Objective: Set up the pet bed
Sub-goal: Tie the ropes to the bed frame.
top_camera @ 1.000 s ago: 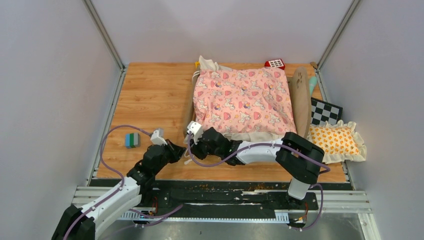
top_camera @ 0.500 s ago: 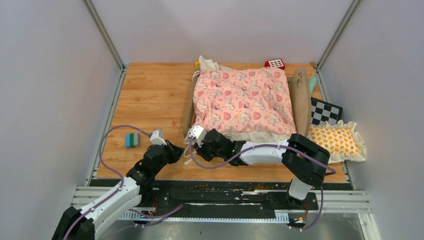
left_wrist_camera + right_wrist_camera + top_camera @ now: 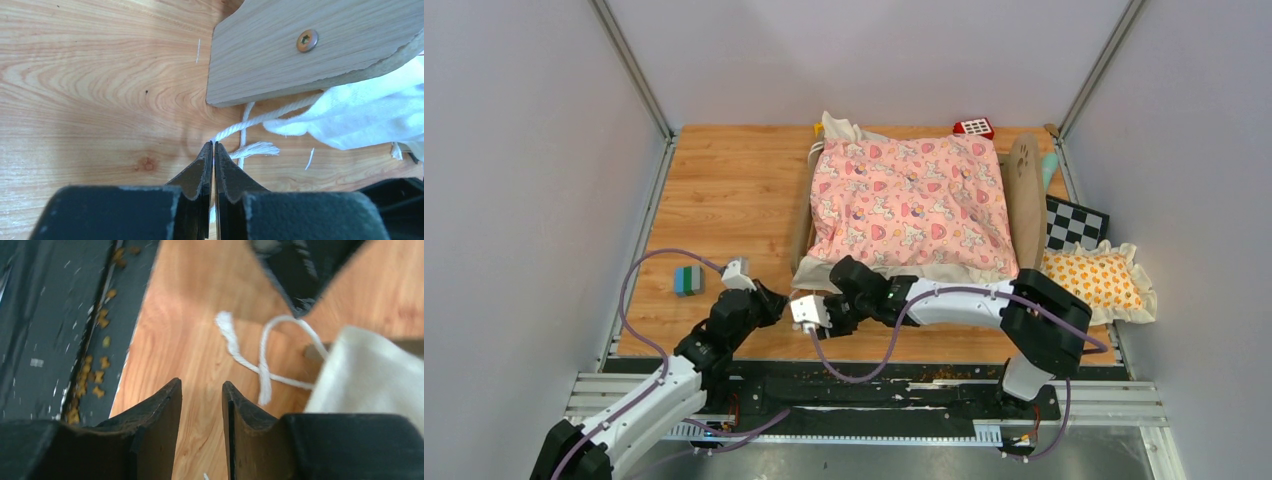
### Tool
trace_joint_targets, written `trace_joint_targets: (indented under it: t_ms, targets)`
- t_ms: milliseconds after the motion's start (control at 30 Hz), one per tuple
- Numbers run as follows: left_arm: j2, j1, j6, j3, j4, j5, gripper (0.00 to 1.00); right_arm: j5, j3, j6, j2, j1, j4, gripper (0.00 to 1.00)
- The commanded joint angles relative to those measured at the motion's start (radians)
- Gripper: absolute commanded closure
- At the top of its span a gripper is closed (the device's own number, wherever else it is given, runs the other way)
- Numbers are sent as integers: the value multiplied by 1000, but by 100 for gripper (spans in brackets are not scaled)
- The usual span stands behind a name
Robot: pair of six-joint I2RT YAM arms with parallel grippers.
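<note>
Pulling gently works best: your left gripper (image 3: pixel 214 150) pinches the white cord (image 3: pixel 260 119), your right gripper (image 3: pixel 201 405) is spread and empty. The pet bed (image 3: pixel 1025 190) sits just beside the orange pillow (image 3: pixel 1096 280).

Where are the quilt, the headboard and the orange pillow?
pink quilt (image 3: pixel 909 205), top external view, middle of the printed fabric.
headboard (image 3: pixel 1025 215), top external view, plain wood clear of the paw cutout.
orange pillow (image 3: pixel 1096 280), top external view, centre of the patterned panel.

Bed frame (image 3: pixel 1025 190) mostly beneath pink quilt (image 3: pixel 911 200); white cord (image 3: pixel 231 338) blurry, right wrist view.
</note>
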Motion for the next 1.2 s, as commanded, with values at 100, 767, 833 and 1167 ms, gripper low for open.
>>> trace_joint_targets:
  t_ms: [100,767,833,1167]
  targets:
    - [-9,1,50,56,-53,-64,90,-233,279,-754,143,-28,-538,66]
    - [-83,2,78,73,-190,-200,85,-191,759,-929,492,-71,-933,67]
    - [-81,1,75,69,-188,-197,85,-193,775,-923,505,-71,-935,67]
    - [-79,1,59,66,-177,-183,85,-196,802,-889,525,-66,-897,66]
